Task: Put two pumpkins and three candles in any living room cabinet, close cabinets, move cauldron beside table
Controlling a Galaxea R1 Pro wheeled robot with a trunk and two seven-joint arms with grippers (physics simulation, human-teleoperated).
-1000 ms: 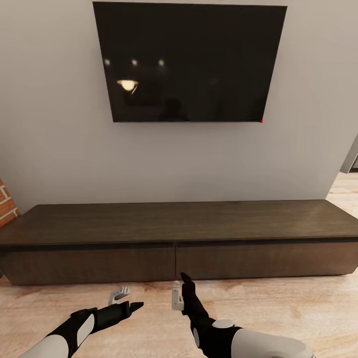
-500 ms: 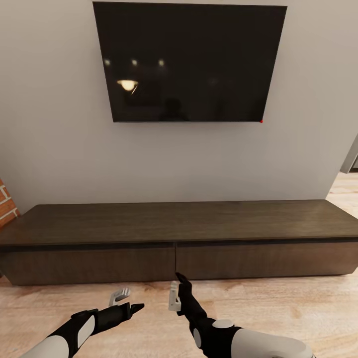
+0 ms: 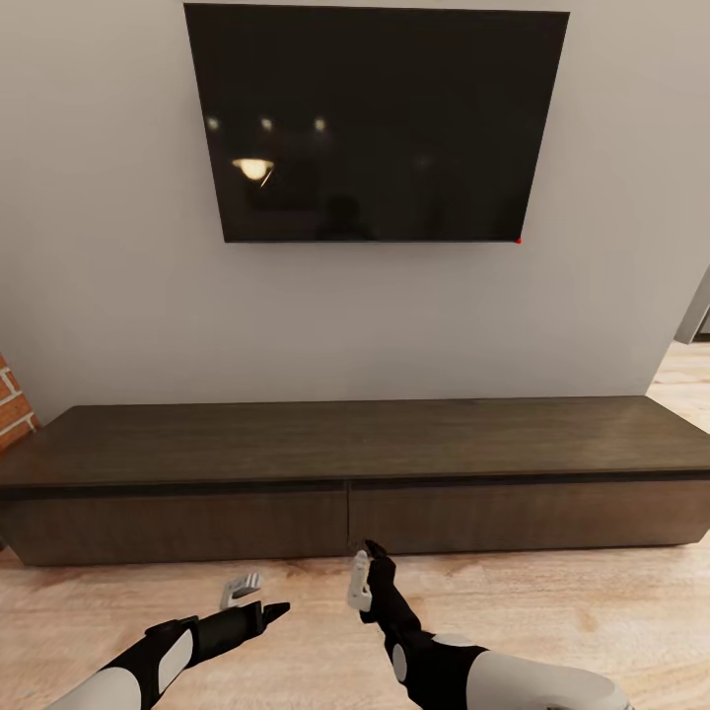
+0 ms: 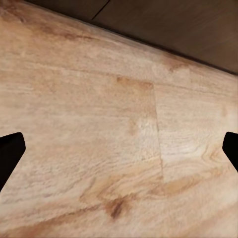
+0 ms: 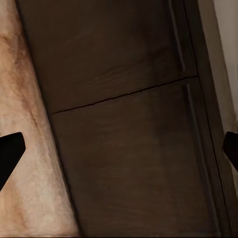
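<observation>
The robot faces the cabinet (image 3: 345, 473), a long low dark-brown unit against the wall at twelve o'clock, with a television (image 3: 375, 123) mounted above it. One cabinet shows, with two drawer fronts, both flush and shut.

The right gripper (image 3: 367, 577) hovers just before the seam between the two fronts, at about one o'clock from the robot's trunk; its fingers stand apart and empty. The left gripper (image 3: 251, 600) hangs low over the wooden floor (image 3: 552, 602) at eleven o'clock, fingers likewise spread — nothing held.

The step in hand looks like opening a drawer. With no handles, the next move likely calls for hooking a fingertip over a front's top edge and pulling outward — a slip off the thin lip is the risk.
</observation>
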